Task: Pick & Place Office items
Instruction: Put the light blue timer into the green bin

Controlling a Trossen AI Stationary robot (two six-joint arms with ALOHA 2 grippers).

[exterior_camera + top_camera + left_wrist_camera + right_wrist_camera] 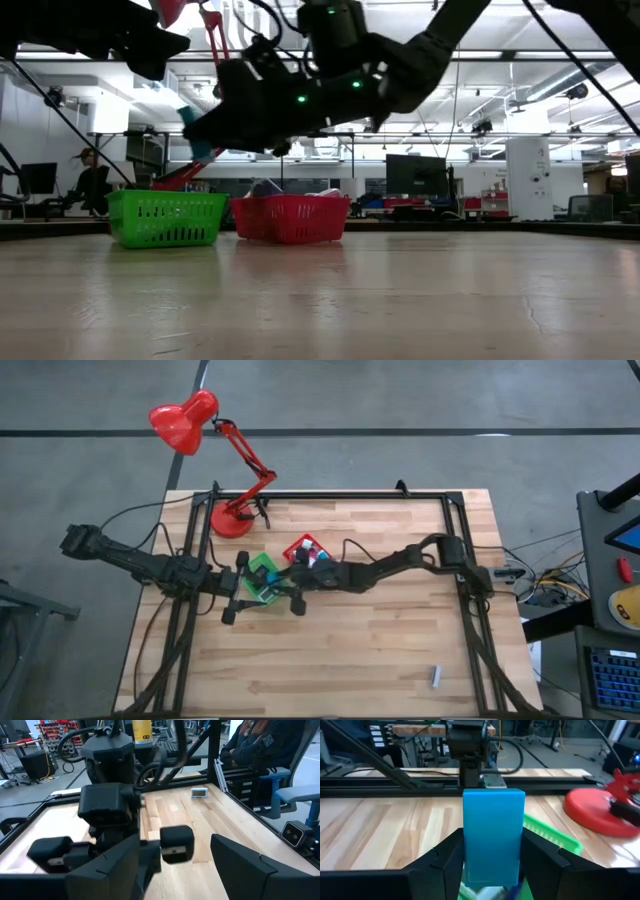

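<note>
The right gripper (pixel 492 865) is seen clamped on a blue rectangular block (pixel 493 836), held upright between its two dark fingers (pixel 447 857). In the high view the right gripper (pixel 285 582) is found above the green bin (pixel 262 575), near that bin's edge toward the red bin (pixel 305 548); in the right wrist view the green rim (pixel 551 834) is visible just behind and below the block.

The left gripper (pixel 236 596) is held with its fingers (pixel 245 862) spread wide and nothing between them, just beside the green bin on the left arm's side (nearly nose to nose with the right gripper).

In the low view the green bin (pixel 166 217) and the red bin (pixel 290 218) stand side by side, close together, with items heaped in the red one; which items cannot be told. Both grippers hang clear above the bins' rims.

A red desk lamp (pixel 215 460) is placed at the table's far edge, its base (pixel 600 810) near the green bin. A small white digital clock stands alone near the front right edge of the wooden table (pixel 380 650). The front half of the table is otherwise bare wood (open room there). A black frame rail (pixel 460 550) borders the working area on each side. A seated person (pixel 90 185) is seen beyond the table.
</note>
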